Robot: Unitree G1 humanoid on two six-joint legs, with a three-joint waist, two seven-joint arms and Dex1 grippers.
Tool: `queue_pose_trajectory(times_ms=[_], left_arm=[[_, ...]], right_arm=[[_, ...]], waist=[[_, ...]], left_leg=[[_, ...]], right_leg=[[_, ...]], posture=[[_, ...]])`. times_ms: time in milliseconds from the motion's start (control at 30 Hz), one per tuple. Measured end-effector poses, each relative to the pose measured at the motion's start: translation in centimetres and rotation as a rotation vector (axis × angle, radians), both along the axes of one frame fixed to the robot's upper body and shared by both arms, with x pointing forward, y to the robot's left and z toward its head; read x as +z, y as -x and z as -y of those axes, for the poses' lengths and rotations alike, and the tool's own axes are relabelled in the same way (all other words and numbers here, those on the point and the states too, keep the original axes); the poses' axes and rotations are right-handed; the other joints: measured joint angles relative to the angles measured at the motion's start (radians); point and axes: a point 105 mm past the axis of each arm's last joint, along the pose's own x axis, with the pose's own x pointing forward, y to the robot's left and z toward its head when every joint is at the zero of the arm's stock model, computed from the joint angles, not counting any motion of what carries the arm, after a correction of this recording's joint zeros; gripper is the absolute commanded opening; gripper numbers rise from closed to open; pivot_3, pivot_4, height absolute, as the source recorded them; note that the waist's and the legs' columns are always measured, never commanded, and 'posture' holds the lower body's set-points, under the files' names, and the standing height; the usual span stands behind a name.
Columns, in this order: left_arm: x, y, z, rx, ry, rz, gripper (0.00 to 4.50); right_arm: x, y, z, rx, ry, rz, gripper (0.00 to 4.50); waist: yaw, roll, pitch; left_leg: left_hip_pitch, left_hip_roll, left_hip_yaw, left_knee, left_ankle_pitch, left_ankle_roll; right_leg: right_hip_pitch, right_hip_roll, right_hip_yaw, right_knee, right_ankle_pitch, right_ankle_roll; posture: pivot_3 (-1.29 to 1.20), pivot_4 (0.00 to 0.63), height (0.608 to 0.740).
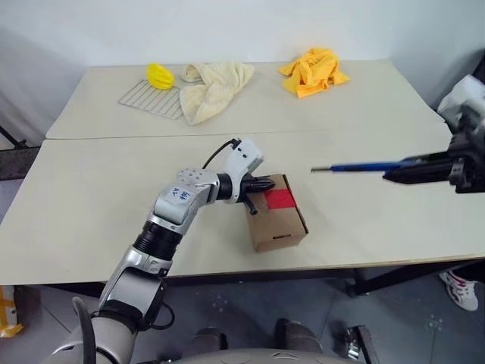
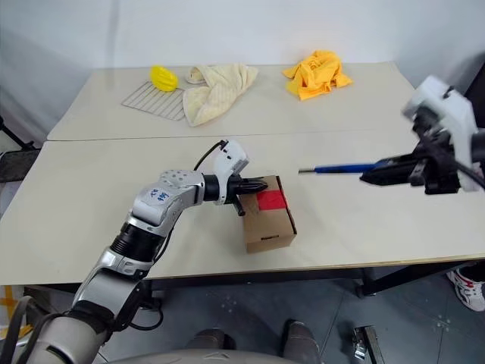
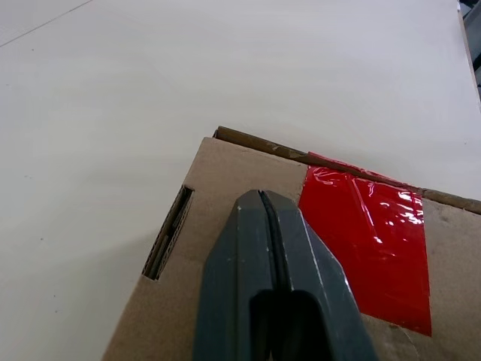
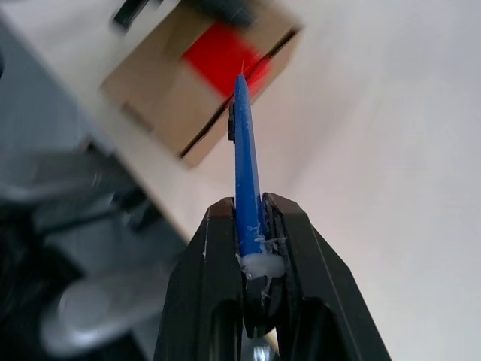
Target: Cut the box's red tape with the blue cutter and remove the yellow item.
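The brown box (image 1: 276,220) sits closed near the table's front edge, with the red tape (image 1: 279,199) across its top seam. My left gripper (image 1: 267,184) is shut and empty, and its tips lie over the box top just beside the tape (image 3: 368,241); whether they press on it I cannot tell. To the right, above the table, my right gripper (image 1: 388,176) is shut on the blue cutter (image 1: 356,167). The cutter's dark tip points left toward the box, a hand's width short of it. In the right wrist view the cutter (image 4: 244,150) aims at the tape (image 4: 222,56). The yellow item is in view.
At the back of the table lie a wire rack (image 1: 148,98) with a bright yellow ridged object (image 1: 160,76), a cream towel (image 1: 214,87) and an orange-yellow cloth (image 1: 313,72). A seam divides the two tabletops (image 1: 114,163) behind the box. A person's shoe (image 1: 462,290) shows on the floor, lower right.
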Motion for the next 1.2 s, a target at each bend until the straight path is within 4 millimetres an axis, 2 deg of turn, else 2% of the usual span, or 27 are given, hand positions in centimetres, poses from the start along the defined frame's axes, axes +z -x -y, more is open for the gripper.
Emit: queue_pose_trajectory(times_ms=[67,133,200,267,467,533,667,700,900,967,1067,1200], left_arm=[[-0.1,0.0,0.2,-0.007,-0.008,0.004,0.0],[-0.1,0.0,0.4,-0.016,-0.016,0.018,0.0],[-0.1,0.0,0.6,-0.023,-0.017,0.024,0.0],[-0.1,0.0,0.7,-0.026,-0.015,0.023,0.0],[-0.2,-0.1,0.5,-0.02,-0.026,0.025,0.0],[-0.2,-0.1,0.5,-0.022,-0.027,0.025,0.0],[-0.2,-0.1,0.3,-0.019,-0.025,0.028,0.0],[-0.1,-0.1,0.2,-0.016,-0.022,0.031,0.0],[0.1,-0.1,-0.3,0.005,-0.005,0.037,0.0],[0.3,0.0,-0.8,0.016,0.003,0.027,0.0],[0.7,0.2,-2.1,0.03,0.025,-0.019,0.0],[1.5,0.8,-3.6,0.033,0.063,-0.09,0.0]], right_arm=[[-1.5,-1.8,2.0,-0.123,-0.014,0.092,0.15],[-4.8,-3.6,3.9,-0.259,-0.05,0.139,0.15],[-8.6,-4.3,4.6,-0.338,-0.078,0.138,0.15],[-11.5,-4.5,4.7,-0.379,-0.091,0.155,0.15],[-14.1,-5.9,5.9,-0.554,-0.19,0.35,0.15],[-15.2,-6.1,6.6,-0.598,-0.212,0.368,0.88],[-19.2,-5.7,7.4,-0.63,-0.188,0.287,2.06],[-19.4,-5.7,7.5,-0.63,-0.181,0.288,2.46],[-18.1,-5.1,7.8,-0.586,-0.124,0.349,4.48],[-16.5,-5.1,7.6,-0.553,-0.1,0.393,4.48],[-12.8,-4.8,6.9,-0.473,-0.042,0.479,4.48],[-9.3,-5.5,3.5,-0.333,-0.056,0.521,4.48]], waist=[[0.003,-0.005,-0.003],[0.005,-0.006,-0.003],[0.011,-0.005,-0.003],[0.016,0.0,-0.003],[0.012,0.002,-0.004],[0.012,0.002,-0.004],[0.007,0.002,-0.004],[0.004,0.003,-0.004],[-0.006,0.004,-0.003],[-0.008,0.005,-0.003],[-0.014,0.006,-0.002],[-0.016,0.005,0.0]], left_leg=[[0.0,0.0,0.0,0.0,0.0,0.0],[0.0,0.0,0.0,0.001,0.0,0.0],[0.0,-0.001,0.0,0.001,0.0,0.0],[0.0,-0.001,0.001,0.001,0.001,0.0],[0.005,-0.001,0.002,-0.001,0.001,0.0],[0.006,-0.001,0.003,-0.002,0.001,0.0],[0.006,-0.001,0.003,-0.002,0.001,0.001],[0.006,-0.001,0.004,-0.002,0.001,0.001],[0.007,-0.001,0.004,-0.003,0.001,0.001],[0.007,-0.001,0.004,-0.003,0.001,0.001],[0.007,0.0,0.004,-0.005,0.001,0.001],[0.006,0.001,0.003,-0.004,0.001,0.001]], right_leg=[[0.001,0.0,-0.001,0.0,0.0,0.0],[0.002,0.0,-0.001,0.0,0.001,0.001],[0.001,0.0,-0.001,0.0,0.001,0.002],[0.001,0.0,0.0,0.001,0.001,0.002],[0.004,0.001,0.002,0.0,0.001,0.002],[0.004,0.001,0.002,0.0,0.001,0.002],[0.004,0.001,0.003,0.0,0.001,0.002],[0.004,0.001,0.003,0.0,0.001,0.002],[0.004,0.001,0.004,0.0,0.001,0.002],[0.004,0.001,0.005,-0.001,0.001,0.002],[0.001,0.002,0.007,0.0,0.001,0.002],[0.001,0.003,0.006,0.0,0.001,0.002]], posture=[[0.0,0.15,0.74],[0.0,0.15,0.74],[0.0,0.15,0.74],[0.0,0.15,0.74],[0.0,0.15,0.74],[0.0,0.15,0.74],[0.0,0.15,0.74],[0.0,0.15,0.74],[0.0,0.15,0.74],[0.0,0.15,0.74],[0.0,0.15,0.74],[0.0,0.15,0.74]])
